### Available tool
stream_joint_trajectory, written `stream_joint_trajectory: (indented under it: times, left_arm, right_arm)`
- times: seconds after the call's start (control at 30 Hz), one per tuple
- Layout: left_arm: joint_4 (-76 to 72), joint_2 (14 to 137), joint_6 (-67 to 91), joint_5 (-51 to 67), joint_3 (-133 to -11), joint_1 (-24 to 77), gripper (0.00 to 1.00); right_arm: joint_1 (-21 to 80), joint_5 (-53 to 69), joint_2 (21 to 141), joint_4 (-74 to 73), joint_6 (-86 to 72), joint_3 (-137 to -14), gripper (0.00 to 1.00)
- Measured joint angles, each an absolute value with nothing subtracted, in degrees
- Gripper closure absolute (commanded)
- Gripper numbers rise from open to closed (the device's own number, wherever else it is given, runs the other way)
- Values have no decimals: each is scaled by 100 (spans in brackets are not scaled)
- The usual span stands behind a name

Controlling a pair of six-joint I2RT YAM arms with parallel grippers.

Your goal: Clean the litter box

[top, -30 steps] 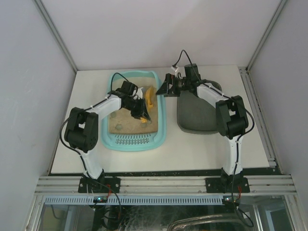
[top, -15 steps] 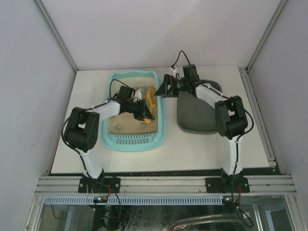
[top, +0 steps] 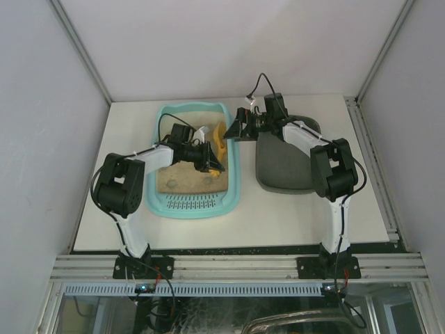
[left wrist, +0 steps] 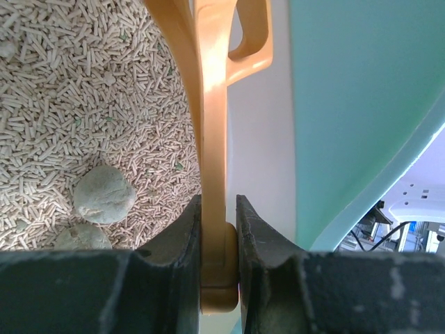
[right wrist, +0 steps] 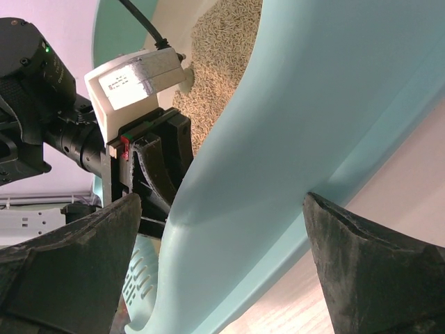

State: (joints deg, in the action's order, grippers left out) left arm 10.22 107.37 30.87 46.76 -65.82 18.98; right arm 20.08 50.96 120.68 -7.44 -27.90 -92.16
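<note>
My left gripper (left wrist: pixel 219 209) is clamped hard on the flat handle of the yellow scoop (left wrist: pixel 212 104), jaws pressed against both faces with no gap. Beyond the scoop lies the pellet litter (left wrist: pixel 69 83), with two grey-green clumps (left wrist: pixel 104 195) near the handle.

My right gripper (right wrist: pixel 221 209) is spread wide, one finger either side of the right wall of the litter box (right wrist: pixel 313 104). It holds nothing, and I cannot tell whether either pad touches the plastic.

The litter box sits left of centre on the table (top: pixel 278 216), its slotted grate (top: pixel 193 203) toward the arm bases and the dark grey tray (top: pixel 285 167) just beside it on the right.

I judge the box to be thin, smooth, slightly flexible plastic, made heavy by its litter, so it is likely to skid or bow if shoved. The best hold looks like the rolled rim, pinched across the wall near a corner, where it should be stiffest.
</note>
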Motion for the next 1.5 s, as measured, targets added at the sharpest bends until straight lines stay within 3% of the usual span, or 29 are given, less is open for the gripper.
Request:
stream_joint_trajectory:
  times: [0.8, 1.5]
  left_arm:
    - [534, 10241, 2950, 5172, -6364, 1605, 100]
    - [1693, 9583, 2521, 4056, -5933, 1675, 100]
  right_arm:
    - [1999, 5124, 12055, -622, -2764, -9135, 0]
    - [2025, 5065, 11946, -572, -2657, -8986, 0]
